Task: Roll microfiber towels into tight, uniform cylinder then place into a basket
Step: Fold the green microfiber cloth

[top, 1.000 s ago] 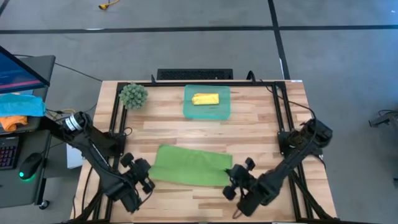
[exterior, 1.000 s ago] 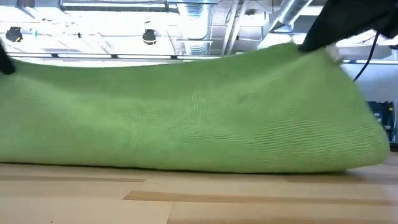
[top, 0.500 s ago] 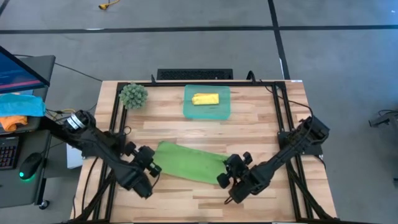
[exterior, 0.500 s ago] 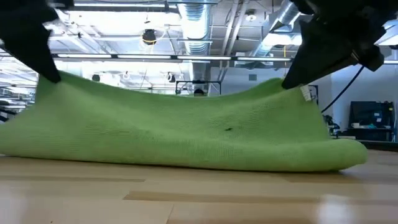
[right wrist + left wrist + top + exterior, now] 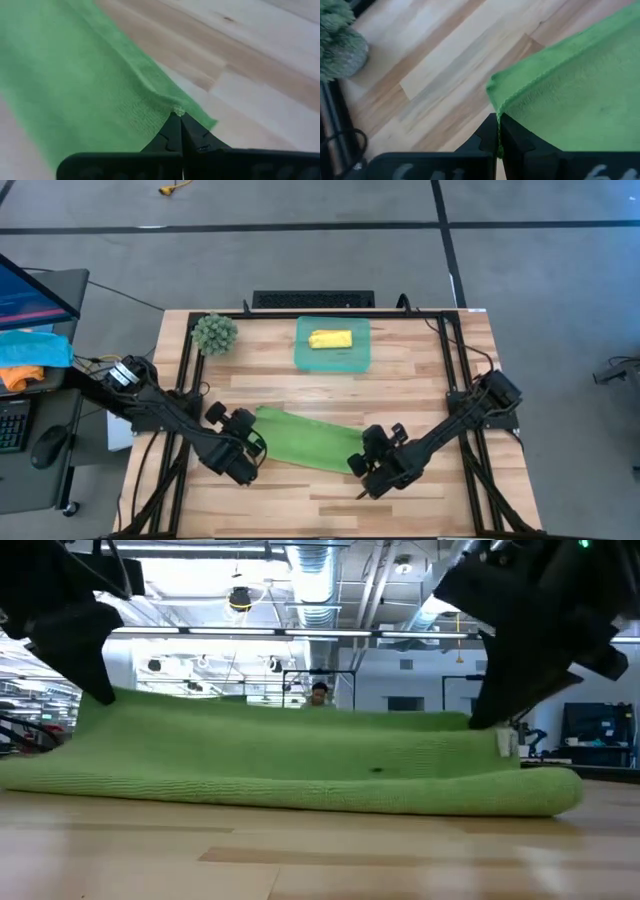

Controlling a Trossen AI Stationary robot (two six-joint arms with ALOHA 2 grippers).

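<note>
In the low view the green towel (image 5: 300, 755) is filling most of the width, hiding the bench (image 5: 320, 855) beyond it, and both arms are showing there only as dark shapes cut off by the upper edge. In the high view the fingertips of both end effectors are lying buried under their own wrist hardware, so the grips are reading clearly only from the wrist views.

The left end effector (image 5: 498, 131) is pinching the green towel's corner, its fingers pressed together on the hem. The right end effector (image 5: 178, 125) is clamping the towel's opposite near corner in the same way, fingers closed on a small bunch of cloth. Seen from above, the towel (image 5: 305, 440) is lying as a folded strip stretched between the left end effector (image 5: 252, 450) and the right end effector (image 5: 357, 460), and it is sagging slightly in the middle in the low view.

The basket (image 5: 334, 358) is sitting well beyond the green towel, toward the bench's far edge, with the yellow towel (image 5: 330, 339) lying rolled inside it. A green succulent plant is resting to the left of the basket.
</note>
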